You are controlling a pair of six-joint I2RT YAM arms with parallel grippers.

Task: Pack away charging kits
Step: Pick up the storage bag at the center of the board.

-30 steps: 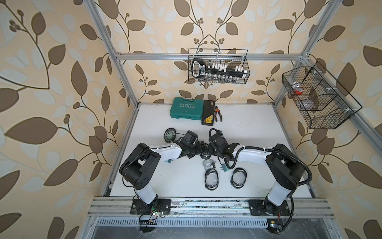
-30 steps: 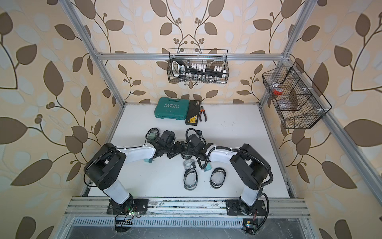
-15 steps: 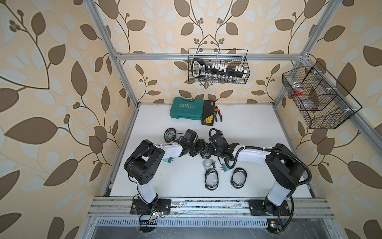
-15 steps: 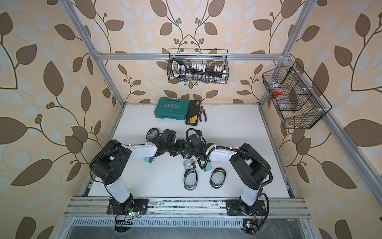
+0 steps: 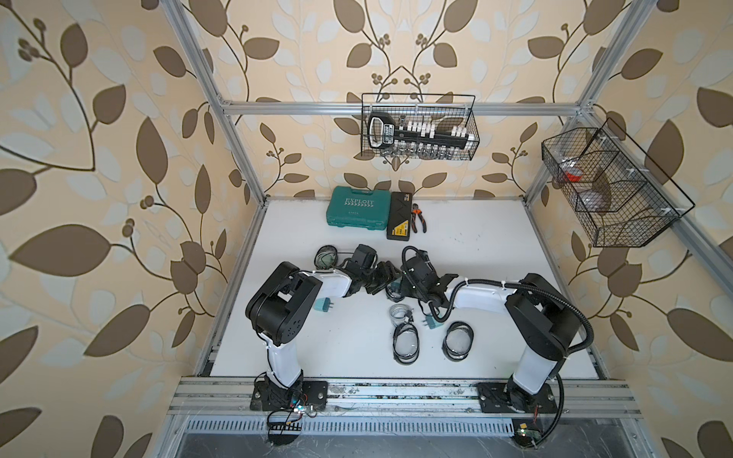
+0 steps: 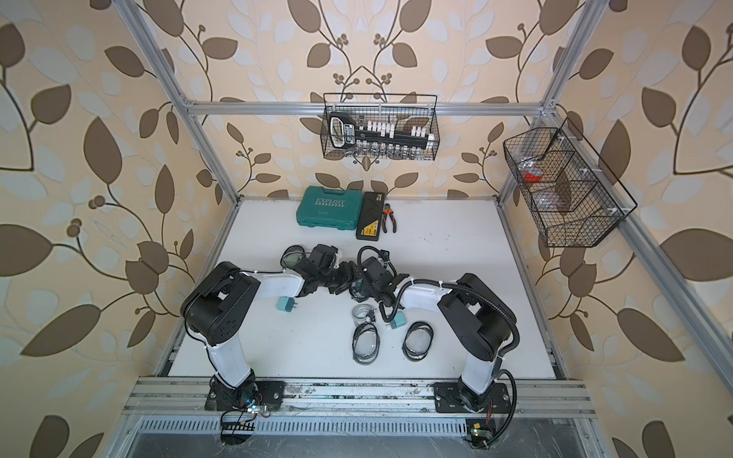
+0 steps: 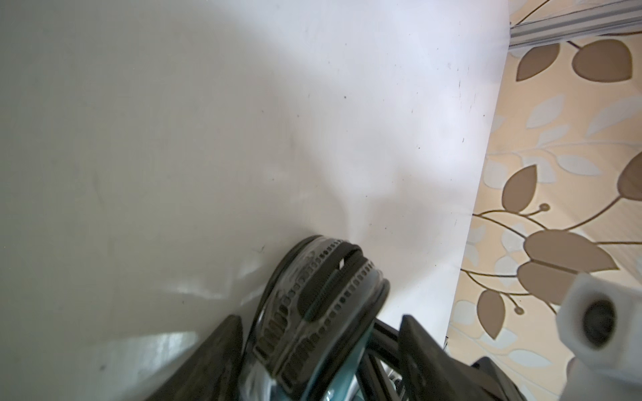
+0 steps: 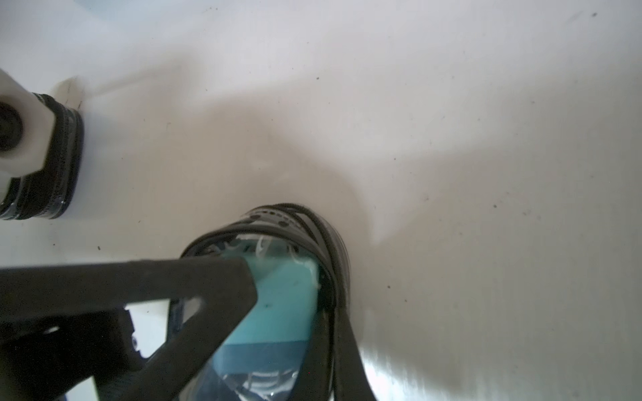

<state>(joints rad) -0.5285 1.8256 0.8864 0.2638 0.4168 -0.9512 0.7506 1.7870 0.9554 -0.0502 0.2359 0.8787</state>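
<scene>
Now the left gripper straddles the upright zip pouch, its jaws narrower than a second ago; whether they press it yet I cannot tell. At its 3 o'clock, the right gripper stays pinched shut on the zip pouch, with a teal plug adapter inside. It stands mid-table. Zipping looks next. A coiled cable waits at 6 o'clock and a loose plug at 9.

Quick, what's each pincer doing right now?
Left pincer: spread around the pouch; whether it grips cannot be told.
Right pincer: closed, pinching the same pouch.
</scene>
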